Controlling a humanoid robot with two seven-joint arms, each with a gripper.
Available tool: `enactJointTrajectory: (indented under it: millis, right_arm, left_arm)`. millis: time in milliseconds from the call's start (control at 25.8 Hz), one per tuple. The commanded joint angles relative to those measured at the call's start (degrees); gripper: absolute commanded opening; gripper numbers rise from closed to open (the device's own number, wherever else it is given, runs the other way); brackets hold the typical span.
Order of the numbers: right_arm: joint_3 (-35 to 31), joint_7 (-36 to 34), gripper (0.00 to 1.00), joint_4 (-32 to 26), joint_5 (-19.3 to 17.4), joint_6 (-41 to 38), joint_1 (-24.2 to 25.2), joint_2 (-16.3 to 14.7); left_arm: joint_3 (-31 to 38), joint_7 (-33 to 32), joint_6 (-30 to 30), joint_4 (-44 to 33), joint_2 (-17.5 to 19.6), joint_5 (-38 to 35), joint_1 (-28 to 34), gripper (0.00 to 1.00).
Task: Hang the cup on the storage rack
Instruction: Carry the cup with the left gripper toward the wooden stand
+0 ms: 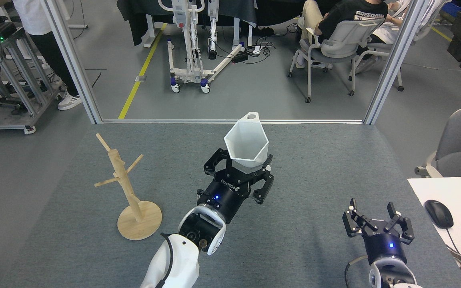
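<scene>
The left gripper point(241, 170) clamps the tapered base of the white faceted cup with a hexagonal rim point(247, 144), mouth up and its pierced tab handle on the far side, probably so the hole stays free for a peg. The light wooden mug tree point(128, 188) stands to the left, well apart. The right gripper point(372, 212), near right, holds nothing, its fingers apart.

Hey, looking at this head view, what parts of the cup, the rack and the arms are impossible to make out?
- White faceted cup: base hidden inside the left gripper.
- Light wooden mug tree: pegs on its far side hidden by the post.
- Right gripper: its arm is cut off by the bottom edge.
</scene>
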Motion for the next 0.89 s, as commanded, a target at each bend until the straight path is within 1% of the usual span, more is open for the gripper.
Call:
enactJointTrajectory:
  millis: [0,77,155,271,387,465,581,658,774,852]
  right_arm:
    - [-1.3,-0.4,0.99,0.0,0.9,-1.7,1.7,1.0]
    - [-1.1,-0.4,0.99,-0.1,1.0,-1.6,1.3,1.6]
    - [-0.7,-0.4,0.99,-0.6,0.8,-1.7,0.5,1.4]
    - [-0.6,-0.4,0.99,-2.1,0.6,-2.2,-2.0,1.1]
    - [-0.6,-0.4,0.99,-2.2,0.4,-2.1,-3.1,1.1]
    - [-0.6,-0.3,0.99,-2.2,0.3,-2.1,-3.5,1.3]
    - [-0.6,-0.3,0.99,-2.1,-0.1,-2.2,-3.5,1.7]
    - [-0.6,-0.4,0.99,-2.1,-0.1,-2.3,-3.4,1.7]
    - [-0.5,-0.3,0.99,-2.1,-0.1,-2.5,-3.3,2.0]
    - [-0.4,-0.4,0.99,-1.8,-0.1,-2.5,-3.1,1.9]
  left_arm:
    - [0.2,3.1,2.6,-5.8,1.4,-3.9,5.0,0.02]
    - [0.2,5.5,4.5,-8.4,2.5,-6.1,8.1,0.02]
    - [0.3,6.8,6.3,-11.6,4.2,-9.7,11.2,0.02]
    - [0.3,7.5,11.6,-16.7,7.2,-15.0,15.1,0.02]
    - [1.1,12.9,18.5,-16.9,8.5,-15.3,18.3,0.03]
    - [1.9,14.4,22.9,-16.8,9.4,-15.3,19.9,0.03]
    - [5.4,14.4,28.5,-16.8,11.6,-15.0,22.3,0.03]
    - [8.8,14.1,30.3,-16.7,12.9,-14.6,24.2,0.03]
    - [12.4,13.2,33.1,-16.2,14.7,-12.0,25.7,0.03]
    - [13.2,11.2,36.2,-15.7,15.0,-9.7,26.3,0.04]
